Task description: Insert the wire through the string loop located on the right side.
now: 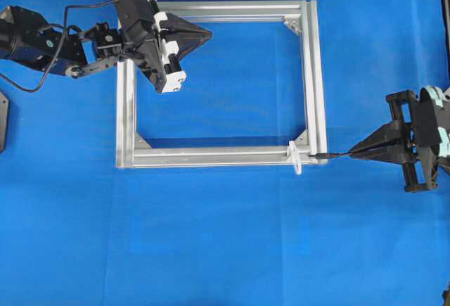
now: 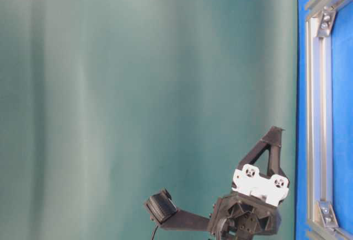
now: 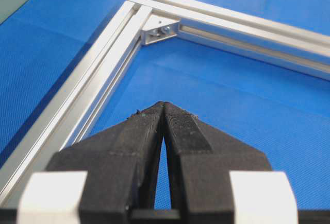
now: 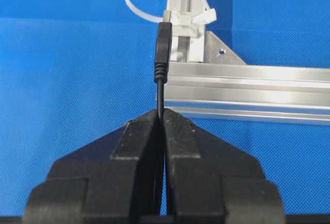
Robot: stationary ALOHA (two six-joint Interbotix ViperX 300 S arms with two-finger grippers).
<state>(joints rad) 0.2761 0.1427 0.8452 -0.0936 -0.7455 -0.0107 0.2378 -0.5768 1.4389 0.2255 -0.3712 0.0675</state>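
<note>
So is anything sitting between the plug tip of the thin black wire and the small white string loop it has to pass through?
Nothing visible does. The right gripper is shut on the thin black wire, whose metallic plug tip points at the small white string loop on the silver aluminium frame; the tip is right at the loop.

The left arm reaches in from the upper left of the overhead view, its wrist angled so the left gripper point(image 1: 204, 35) points toward the right; its black fingers point(image 3: 147, 131) press together at the tips with nothing between them. The right arm enters from the right edge, its right gripper point(image 1: 354, 153) pointing left, fingers point(image 4: 193, 149) clamped flat against each other on the wire point(image 4: 162, 54), whose plug sticks out ahead of the tips.
</note>
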